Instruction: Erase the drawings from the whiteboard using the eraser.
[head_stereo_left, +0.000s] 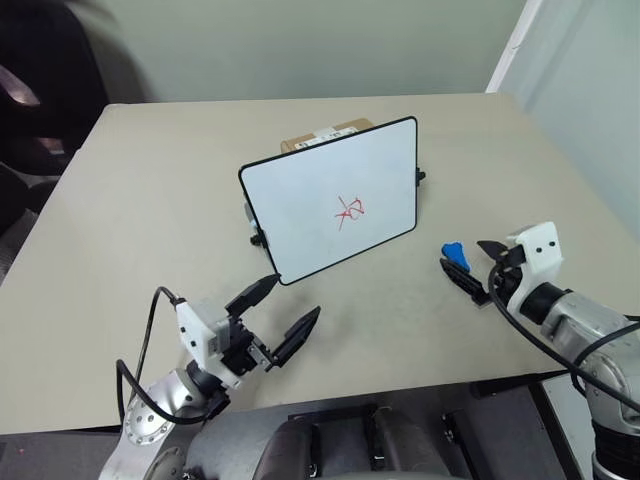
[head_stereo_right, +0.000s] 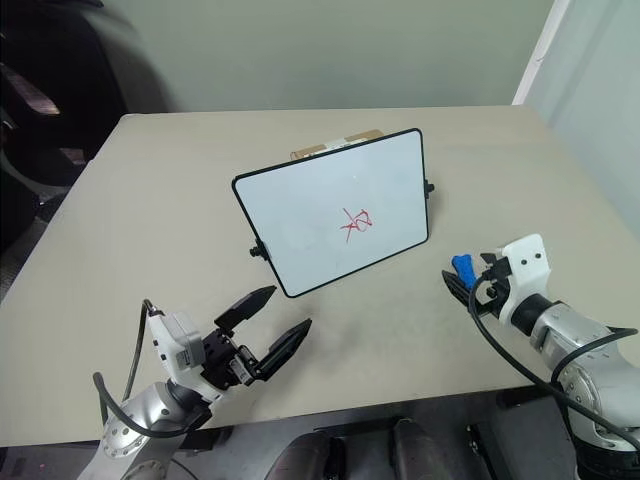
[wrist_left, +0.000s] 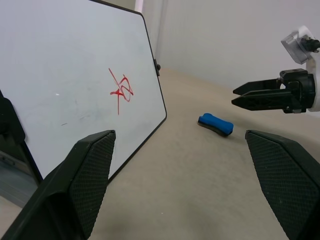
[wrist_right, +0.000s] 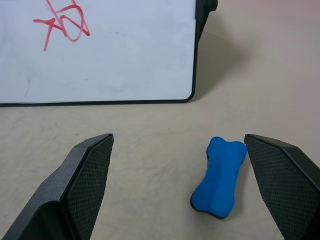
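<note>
Beige tabletop is carrying the whiteboard, standing propped with red drawings near its middle. Lying flat on the table off the board's lower right corner is the blue eraser, with nothing gripping it. From the right gripper, whose fingers are spread wide and empty, the eraser is sitting toward three o'clock, close by one finger, its long axis running roughly one to seven. The left gripper, also gaping empty, is hovering well apart, so the right arm looks nearer.
</note>
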